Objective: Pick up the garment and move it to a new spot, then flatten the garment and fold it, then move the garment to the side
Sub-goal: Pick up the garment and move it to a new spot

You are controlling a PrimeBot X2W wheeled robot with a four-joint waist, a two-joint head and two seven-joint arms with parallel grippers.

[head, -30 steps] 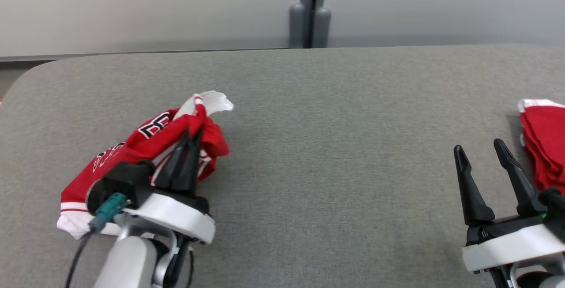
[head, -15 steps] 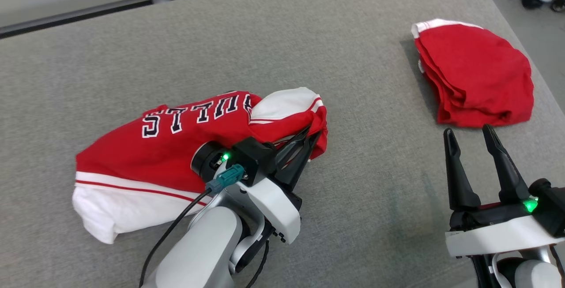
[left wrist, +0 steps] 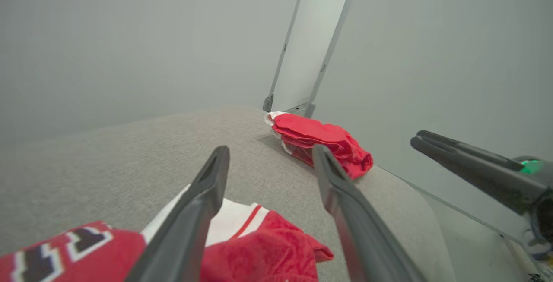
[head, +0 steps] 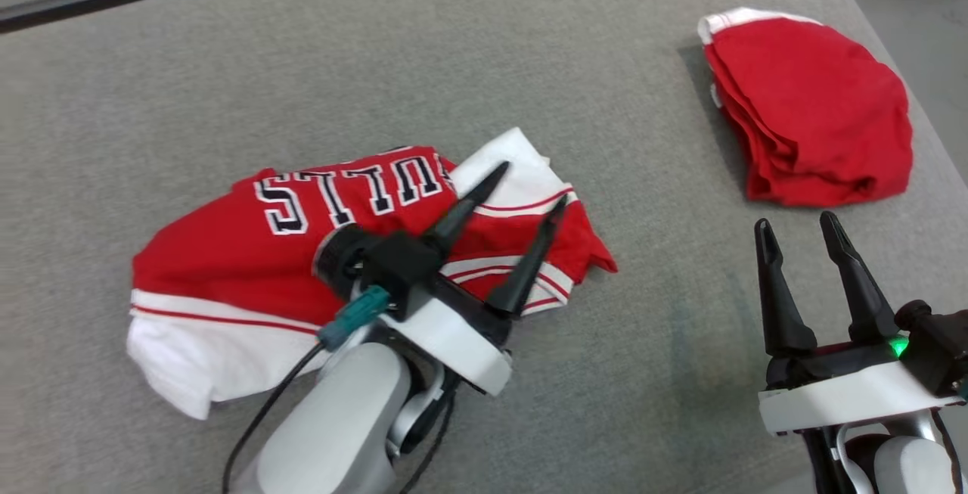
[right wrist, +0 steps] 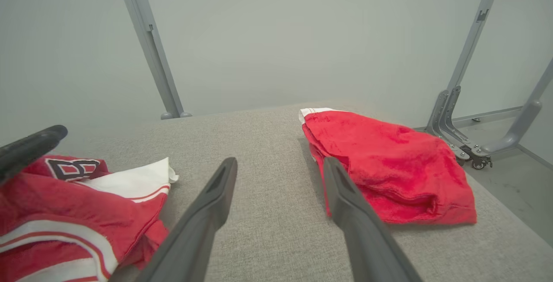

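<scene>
The garment point(head: 249, 244) is a red and white jersey with dark lettering, lying crumpled on the grey table point(head: 454, 48) left of centre. My left gripper point(head: 532, 185) hovers over its right end, open, with nothing between the fingers. In the left wrist view the gripper point(left wrist: 271, 150) stands spread above the garment's point(left wrist: 259, 251) red and white edge. My right gripper point(head: 795, 222) is open and empty at the lower right, apart from the garment. The right wrist view has the right gripper point(right wrist: 280, 163) over bare table, with the garment point(right wrist: 65, 213) to its left.
A folded red cloth pile point(head: 817, 123) lies at the table's far right, close to the right edge, just beyond my right gripper. The same pile point(right wrist: 389, 169) sits right of the fingers in the right wrist view. Grey frame legs point(right wrist: 453, 118) stand past the table.
My left gripper has opened and let go of the garment's right end, which now lies spread on the table. The head camera has shifted. The right gripper stays open.
</scene>
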